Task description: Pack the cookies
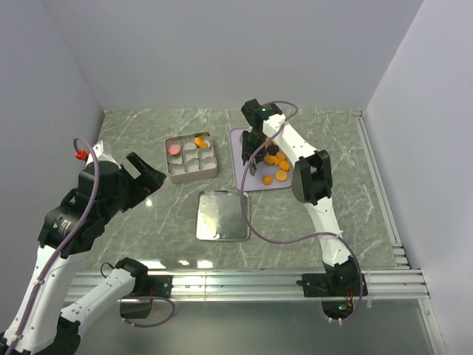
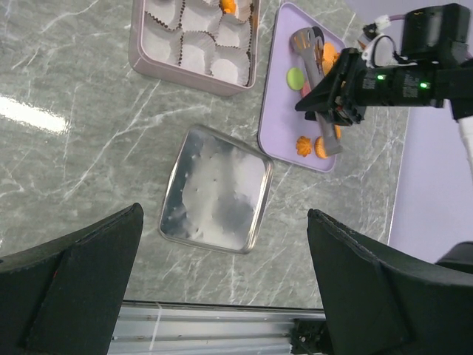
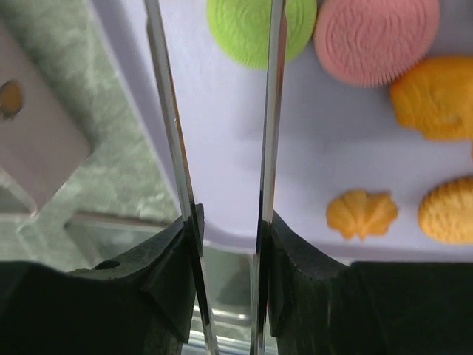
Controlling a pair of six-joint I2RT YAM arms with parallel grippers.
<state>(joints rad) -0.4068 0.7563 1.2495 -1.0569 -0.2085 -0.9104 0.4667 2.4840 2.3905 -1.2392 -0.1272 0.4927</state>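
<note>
Simply embossed cookies (image 3: 373,33) beside tongs (image 3: 168,111)

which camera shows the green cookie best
right wrist: the green cookie is close up with its embossed pattern clear, though cut off at the top and crossed by a tongs blade. left wrist shows it small and plain on the lavender tray. top external: can't make it out.
</note>
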